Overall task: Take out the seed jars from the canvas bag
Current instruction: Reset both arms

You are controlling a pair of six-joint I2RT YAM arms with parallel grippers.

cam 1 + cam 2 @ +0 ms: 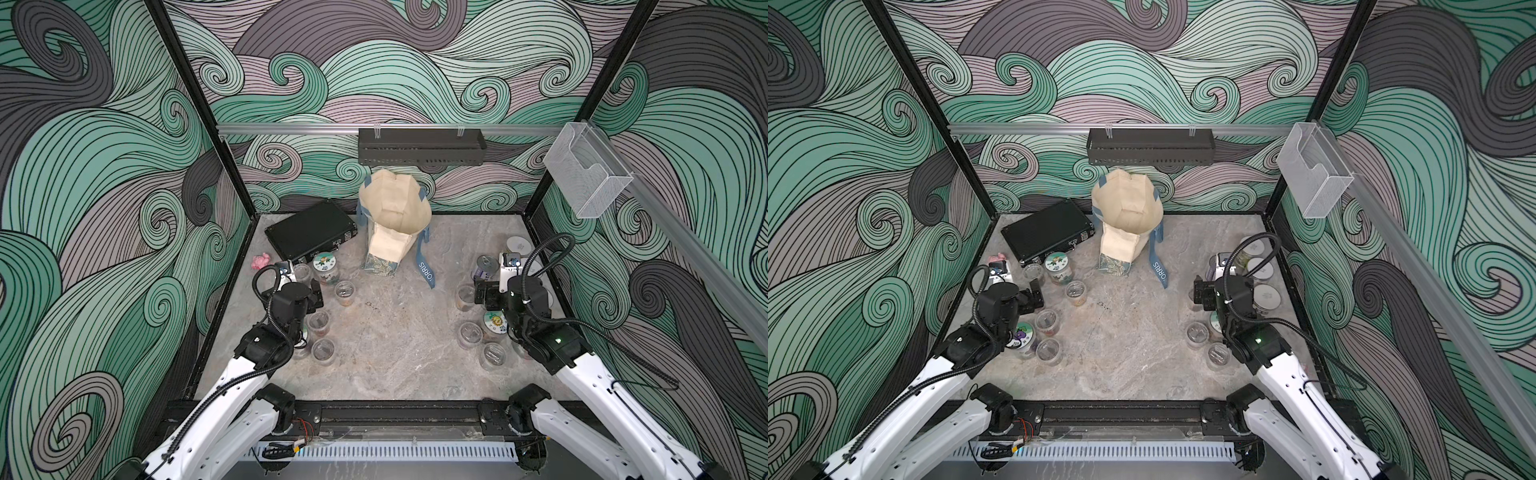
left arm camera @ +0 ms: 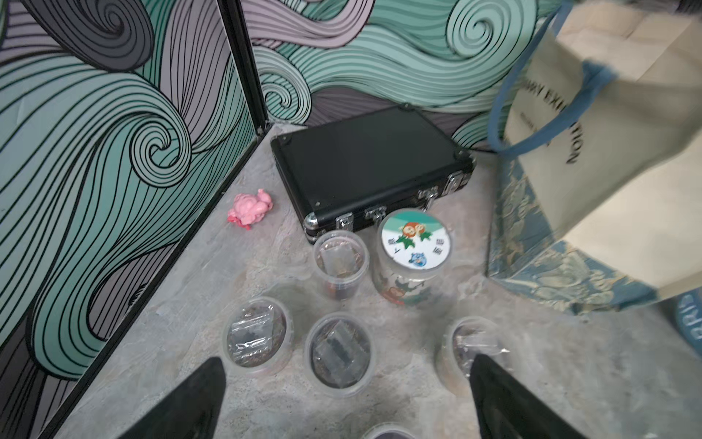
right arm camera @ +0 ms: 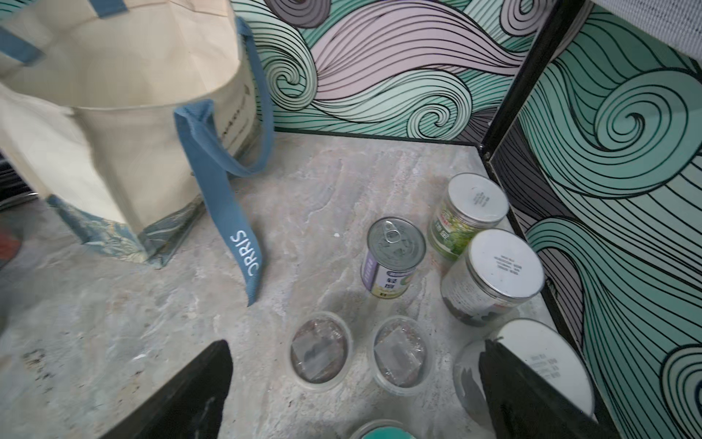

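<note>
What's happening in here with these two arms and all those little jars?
A robot is emptying a canvas bag of seed jars. The left gripper and the right gripper are both open and hold nothing. Jars stand in two groups on the table, one on each side. The bag stands at the back beside a black case; no jar shows in its mouth.

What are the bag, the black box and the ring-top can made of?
The canvas bag looks like cream woven cloth: it folds and sags. The black case seems hard, matte-skinned, with shiny metal corners and latches. The ring-pull can has a dull silvery lid, probably metal; its wall is label-covered.
</note>
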